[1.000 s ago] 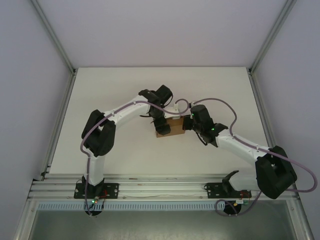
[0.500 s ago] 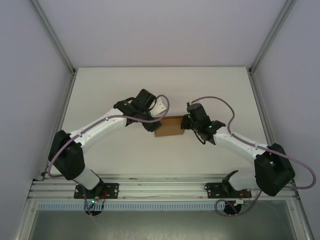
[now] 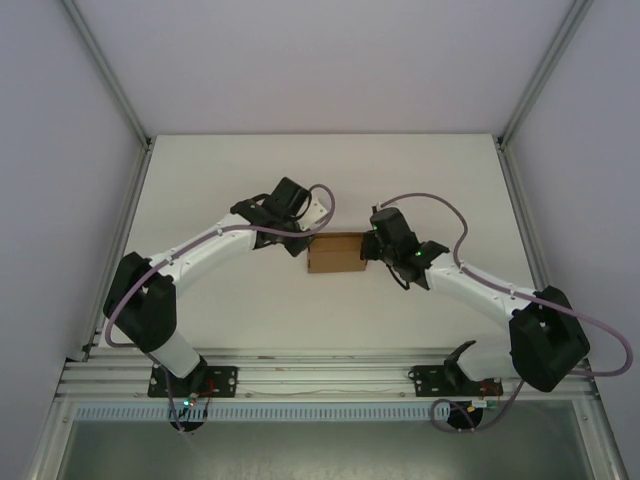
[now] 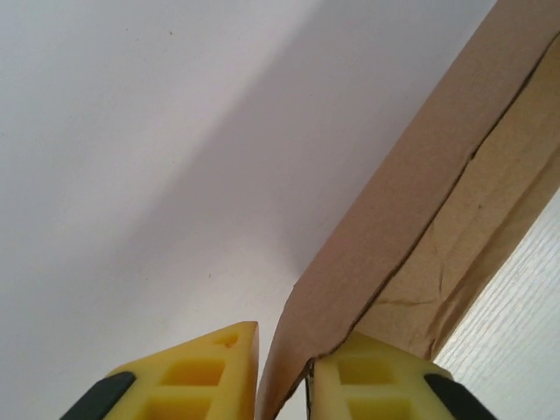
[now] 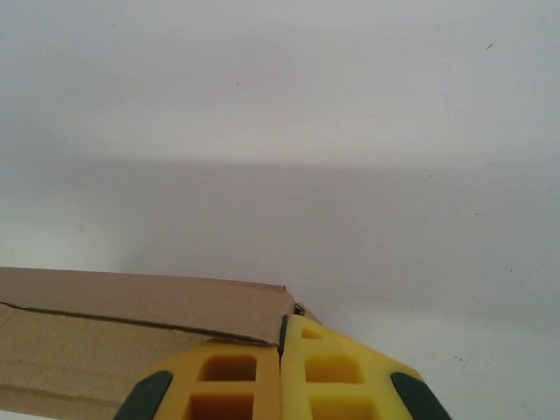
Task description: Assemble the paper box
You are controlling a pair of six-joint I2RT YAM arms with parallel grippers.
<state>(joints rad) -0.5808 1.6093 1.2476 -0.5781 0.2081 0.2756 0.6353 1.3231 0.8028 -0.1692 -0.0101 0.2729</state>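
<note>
— Place of the paper box (image 3: 337, 254)?
— Just below centre of the overhead frame, on the white desk (image 3: 220, 180). A small, flat brown rectangle, long side running left to right.

— Gripped by anything?
— Caught from both ends. Left jaws at its left edge, right jaws at its right edge. Left arm (image 3: 200, 252) reaching in from the lower left, right arm (image 3: 480, 285) from the lower right.

— State of the left jaws, going by the left wrist view?
— Clenched on cardboard. Two yellow fingertips (image 4: 206, 372) at the bottom of that frame, a corner of the box wedged in the narrow gap between them. Brown wall rising from there to the upper right, with a crease line and some wrinkles along it.

— And the right jaws?
— Pressed together, yellow pads (image 5: 337, 367) meeting along a dark seam at the bottom centre of the right wrist frame. A cardboard flap (image 5: 149, 297) coming in from the lower left and ending right at that seam, apparently pinched there, though too thin to say for sure. A second cardboard layer just under the flap, at the lower left corner.
</note>
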